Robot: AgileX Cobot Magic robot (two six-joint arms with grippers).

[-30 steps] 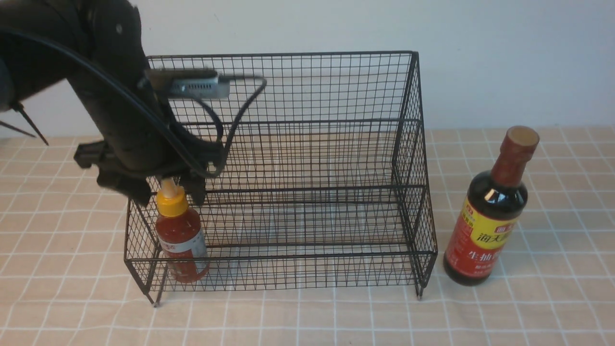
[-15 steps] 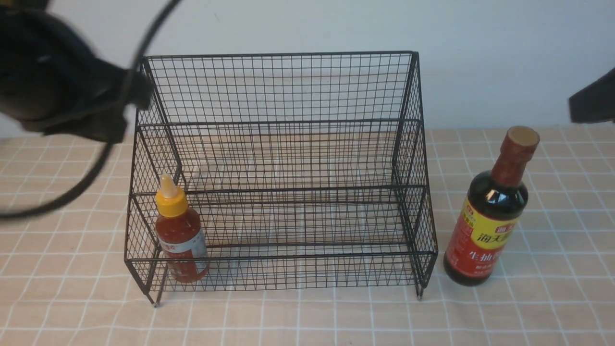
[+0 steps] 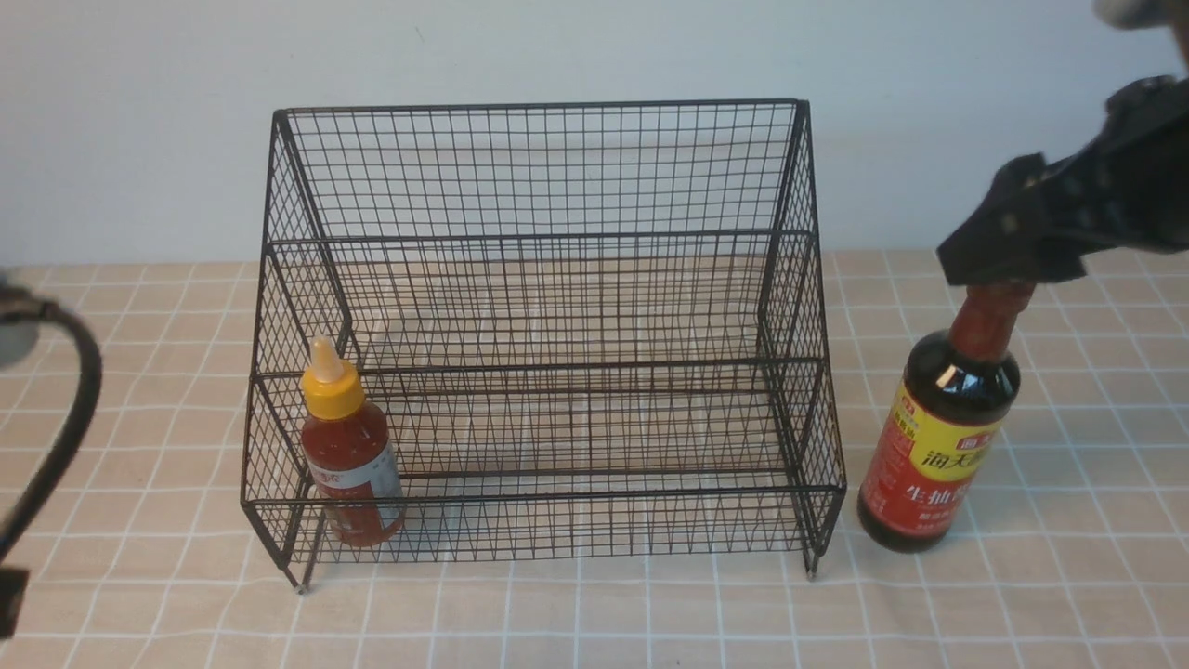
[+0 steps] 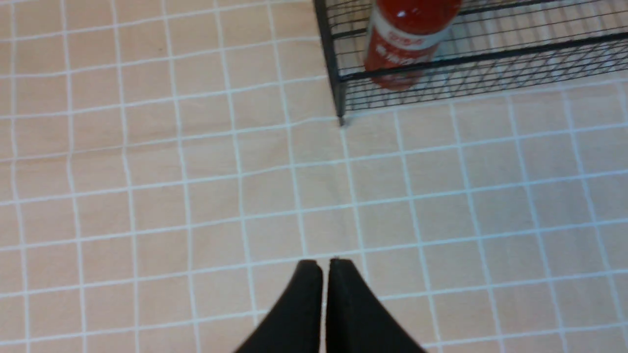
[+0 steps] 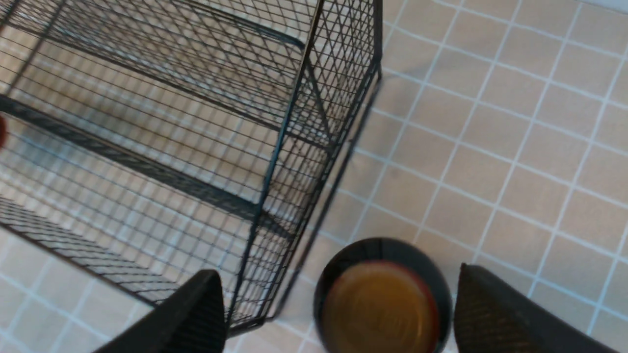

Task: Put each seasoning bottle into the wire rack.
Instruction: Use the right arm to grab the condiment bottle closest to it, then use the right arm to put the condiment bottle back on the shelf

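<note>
The soy-sauce bottle (image 3: 938,437) stands upright on the checked cloth (image 3: 650,613), just outside the right side of the wire rack (image 3: 539,497), so we read its long axis as running up towards our right gripper (image 5: 338,289). That pincer is spread wide and holds nothing; its 2 fingers sit on either side of the cap as we look down on it, with the cap nearer the finger farther from the rack. Our right arm is plainly the nearer of the 2. The left gripper (image 4: 326,262) is pressed together on nothing, away in front of the rack, and the red sauce bottle (image 3: 348,465) is inside the rack at its left end, so we judge 1 of 2 bottles done. From the right pincer, then, the soy-sauce bottle lies beneath, its neck the part to take. We would centre over the neck, lower along the bottle's axis, then close, minding that the finger on the rack's side could catch the wire or tip the bottle.
</note>
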